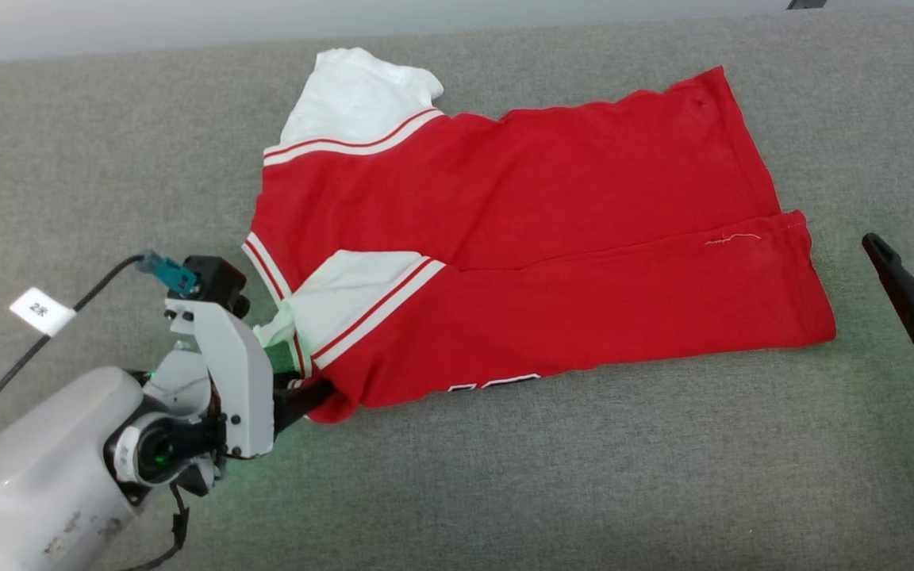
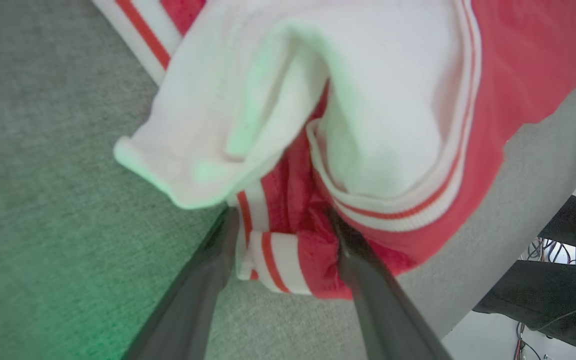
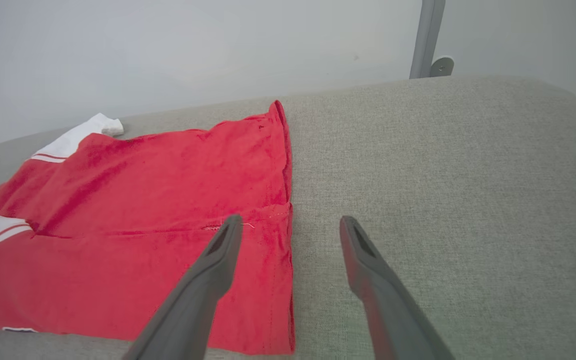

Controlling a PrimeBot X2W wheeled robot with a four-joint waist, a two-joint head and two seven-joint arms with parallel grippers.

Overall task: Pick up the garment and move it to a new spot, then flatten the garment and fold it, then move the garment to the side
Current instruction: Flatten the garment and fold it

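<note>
The red garment (image 1: 505, 262) lies folded lengthwise on the grey cushion, white sleeves to the left and hem to the right. A strip of block lettering peeks out at its near edge. My left gripper (image 1: 310, 396) is at the near left corner, and its fingers stand apart on either side of bunched sleeve and striped trim (image 2: 278, 250). In the left wrist view the garment (image 2: 393, 125) rises over that gripper (image 2: 283, 220). My right gripper (image 1: 905, 246) hovers open just right of the hem, touching nothing. From the right wrist, that gripper (image 3: 290, 222) points across the garment's (image 3: 143, 225) hem edge.
The grey padded surface (image 1: 505, 476) stretches wide around the garment, with a pale wall behind it. A black cable with a white tag (image 1: 42, 311) trails from my left wrist. Past the cushion's edge, dark shapes and cables (image 2: 563, 300) show on the floor.
</note>
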